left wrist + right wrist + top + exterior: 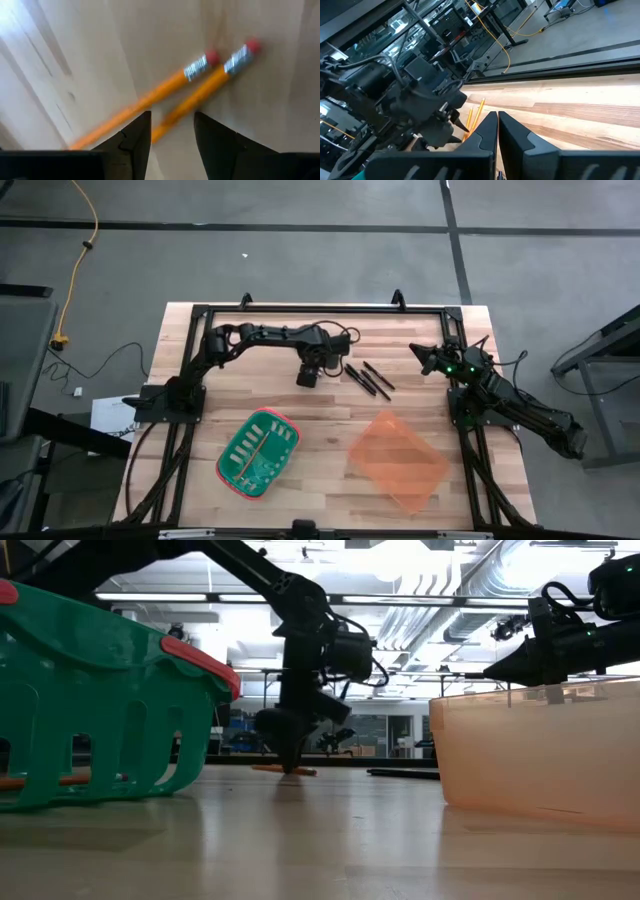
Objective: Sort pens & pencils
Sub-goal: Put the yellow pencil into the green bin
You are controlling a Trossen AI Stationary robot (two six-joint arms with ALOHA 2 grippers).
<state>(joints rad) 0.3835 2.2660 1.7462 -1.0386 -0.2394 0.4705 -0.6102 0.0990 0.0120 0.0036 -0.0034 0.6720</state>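
Observation:
Two orange pencils [200, 90] with metal bands and pink erasers lie side by side on the wooden table. My left gripper [172, 132] is open and points down over them [308, 376]. One pencil [177, 112] runs between its fingers, the other [125, 112] passes behind one finger. In the low view its fingertips [291, 766] reach down to the table at a pencil [270, 769]. The black pens [368, 378] lie flat just to its right. My right gripper [498, 122] is shut and waits above the table's right side [428, 358].
A green basket [258, 452] sits near the front left, and an orange stick [75, 780] shows through its slots. A clear orange tray [398, 460] sits near the front right. Bare table lies between them and the pens.

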